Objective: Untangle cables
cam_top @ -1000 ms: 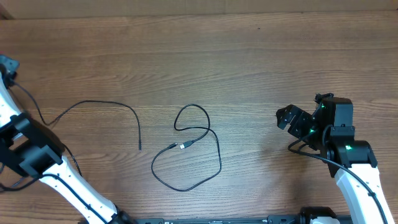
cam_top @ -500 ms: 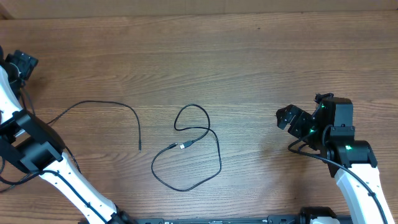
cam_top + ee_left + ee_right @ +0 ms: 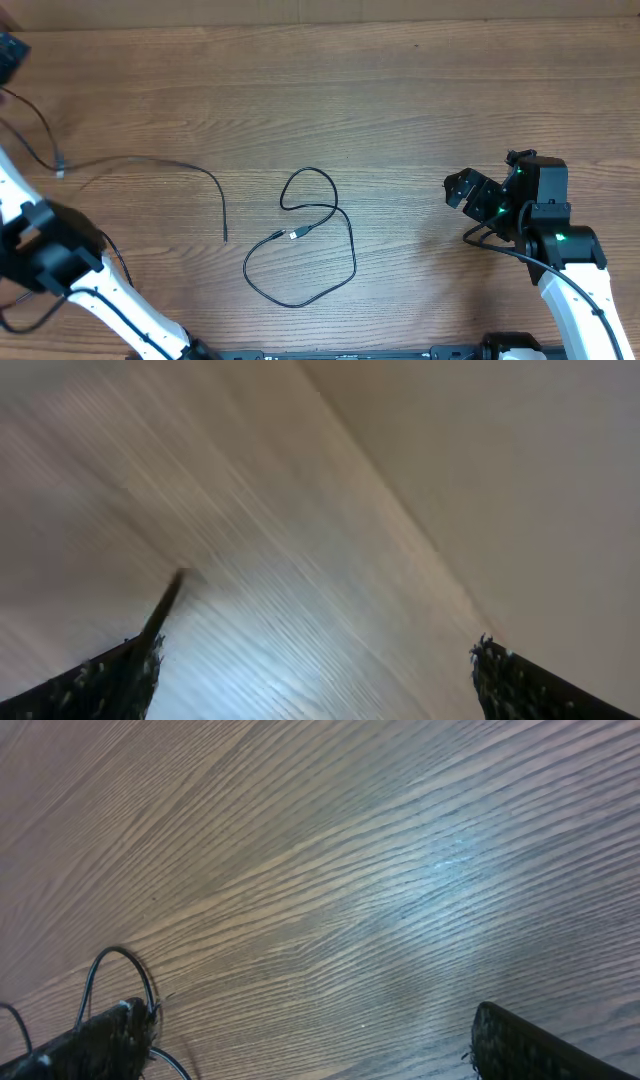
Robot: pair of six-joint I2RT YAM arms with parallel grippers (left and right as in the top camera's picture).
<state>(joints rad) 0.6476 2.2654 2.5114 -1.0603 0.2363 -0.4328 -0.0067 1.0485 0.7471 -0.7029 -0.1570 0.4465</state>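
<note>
The left pincer (image 3: 318,652) and right pincer (image 3: 455,190) are held apart, empty. Separation is judged nearly done; the looped cable (image 3: 352,255) left of the right pincer must next be straightened.

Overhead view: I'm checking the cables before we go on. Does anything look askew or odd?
The middle cable crosses over itself in loops. The left cable lies apart from it; its far left end casts a separate shadow, so it may be off the table.

Wood-grain table (image 3: 400,90), evenly lit, pale strip along far edge.
</note>
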